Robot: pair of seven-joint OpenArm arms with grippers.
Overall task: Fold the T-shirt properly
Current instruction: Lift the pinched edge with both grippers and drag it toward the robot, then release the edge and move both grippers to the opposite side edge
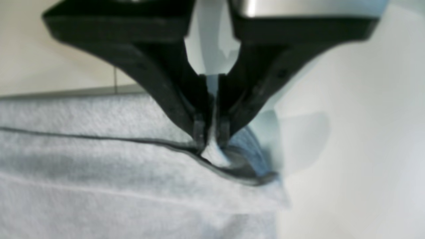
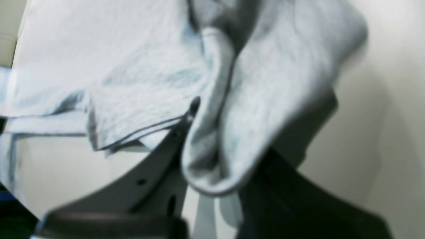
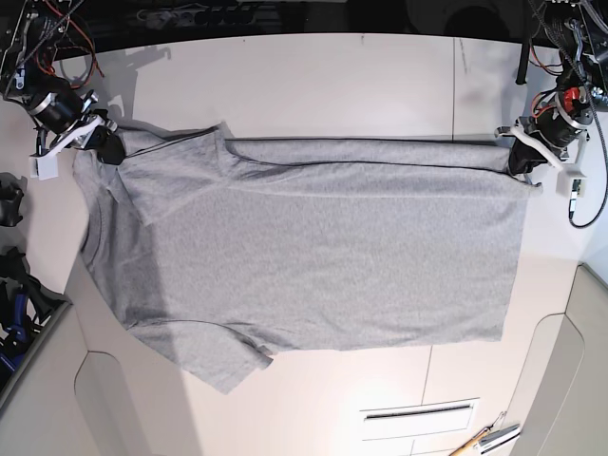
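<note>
The heather-grey T-shirt (image 3: pixel 313 256) lies flat on the light table (image 3: pixel 313 85), plain side up, neck end at the left and hem at the right. Its far edge is doubled over in a narrow band (image 3: pixel 380 157). My left gripper (image 3: pixel 518 154) is at the far right corner, shut on the hem edge; the left wrist view shows the fingertips (image 1: pixel 199 132) pinching the cloth (image 1: pixel 99 172) low over the table. My right gripper (image 3: pixel 112 147) is at the far left corner, shut on a bunch of cloth (image 2: pixel 265 83) that drapes over its jaws.
One sleeve (image 3: pixel 228 366) spreads toward the table's front. Cables and electronics sit at both back corners (image 3: pixel 47 38). A wooden-handled tool (image 3: pixel 484 442) lies at the front right. A dark blue object (image 3: pixel 14 304) stands at the left edge. A slot (image 3: pixel 418 413) is cut in the front panel.
</note>
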